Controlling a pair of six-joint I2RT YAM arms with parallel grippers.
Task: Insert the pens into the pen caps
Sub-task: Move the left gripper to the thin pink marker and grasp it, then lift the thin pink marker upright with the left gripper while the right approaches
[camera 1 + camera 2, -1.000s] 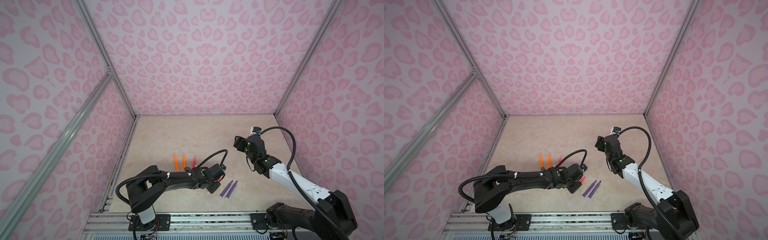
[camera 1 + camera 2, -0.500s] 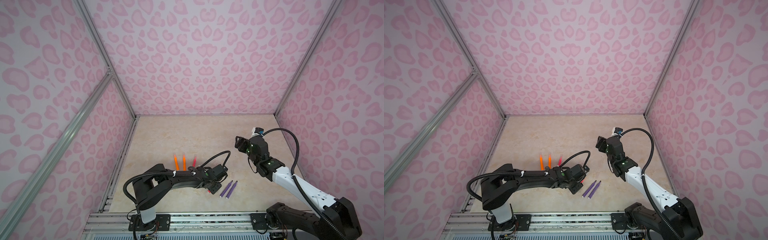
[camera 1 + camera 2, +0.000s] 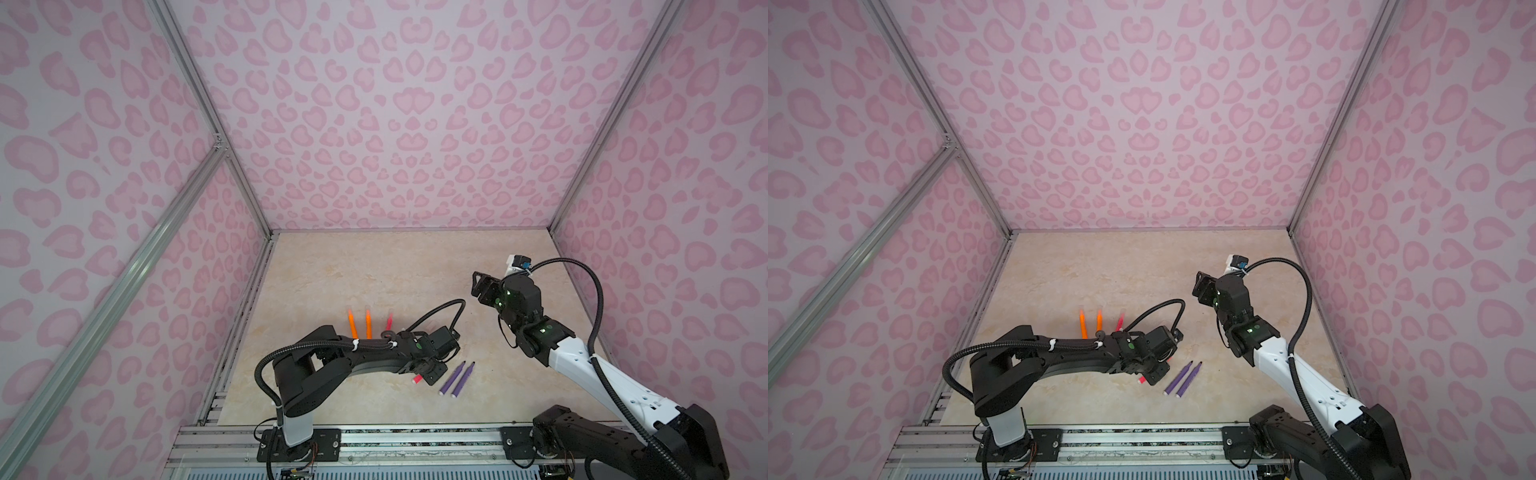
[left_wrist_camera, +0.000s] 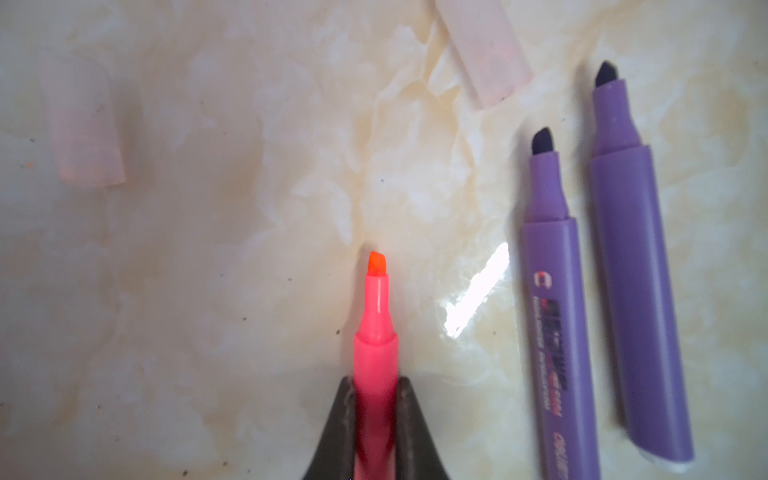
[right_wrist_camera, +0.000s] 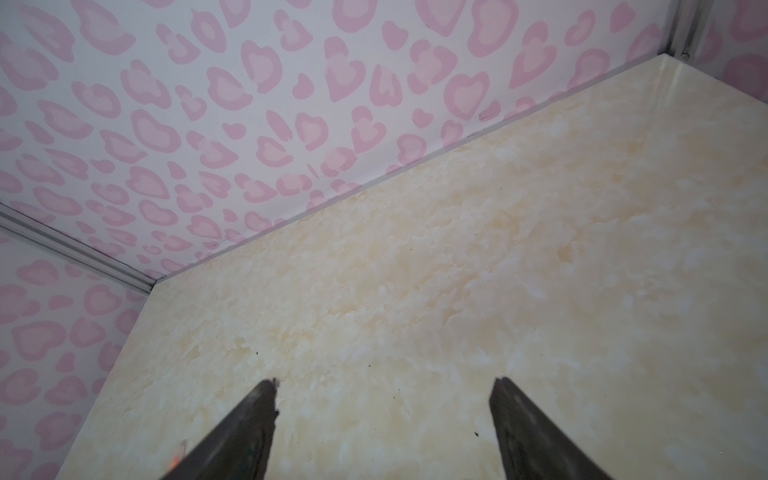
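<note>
Now that my left gripper [image 4: 376, 388] has just closed, I am pinching the pink-red pen [image 4: 376, 328] beside the purple pens [image 4: 552, 291], readying it for a cap [image 4: 484, 54]; my right gripper [image 5: 384, 388] is hanging spread.

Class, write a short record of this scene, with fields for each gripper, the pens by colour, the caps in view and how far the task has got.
Left gripper: shut on a pink-red pen, tip uncapped
Right gripper: open, empty, up above the table
Purple pens: two, side by side on the table, uncapped
Orange pens: two, side by side, beside a second pink-red pen
Pen caps: two clear ones in view, loose on the table
Task state: held pen and purple pens not yet capped
</note>
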